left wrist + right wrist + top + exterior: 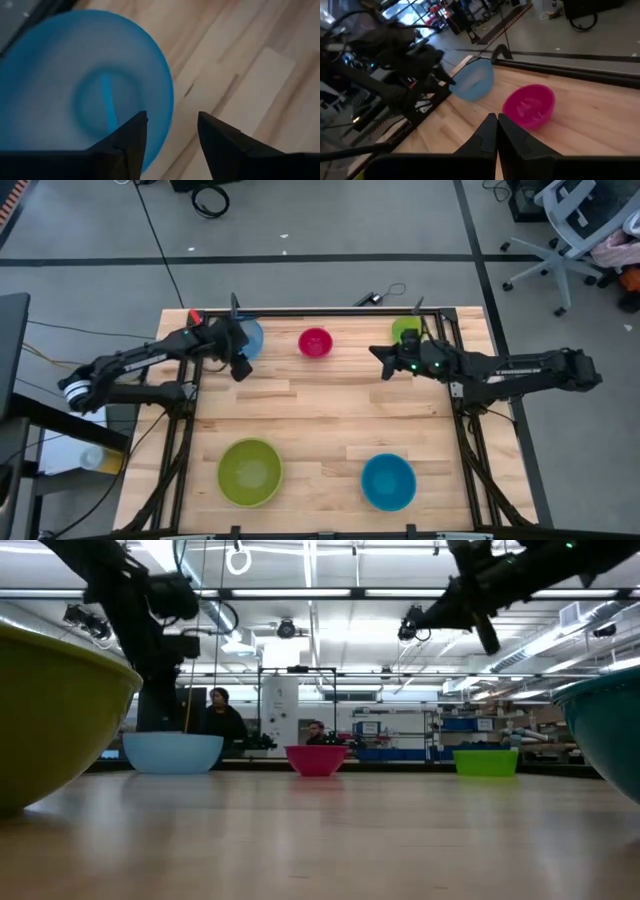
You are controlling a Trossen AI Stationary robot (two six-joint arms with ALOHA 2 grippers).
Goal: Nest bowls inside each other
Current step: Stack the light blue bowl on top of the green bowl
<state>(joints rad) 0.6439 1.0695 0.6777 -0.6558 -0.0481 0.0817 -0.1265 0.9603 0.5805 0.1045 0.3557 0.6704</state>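
Observation:
Five bowls rest on their bases on the wooden table [320,415]. A light blue bowl [250,338], a magenta bowl [315,342] and a lime green bowl [404,329] stand along the far edge. A large yellow-green bowl [250,471] and a blue bowl [388,481] stand near the front. My left gripper [172,134] is open and points steeply down over the light blue bowl's [75,85] near rim, one finger over the bowl, one over the table. My right gripper [496,125] is shut, raised between the magenta bowl [529,106] and the lime green one, partly hiding the latter.
A black frame [320,310] runs along the table's far edge and down both sides. The middle of the table between the far row and the two front bowls is bare wood. People stand in the room beyond the table [222,720].

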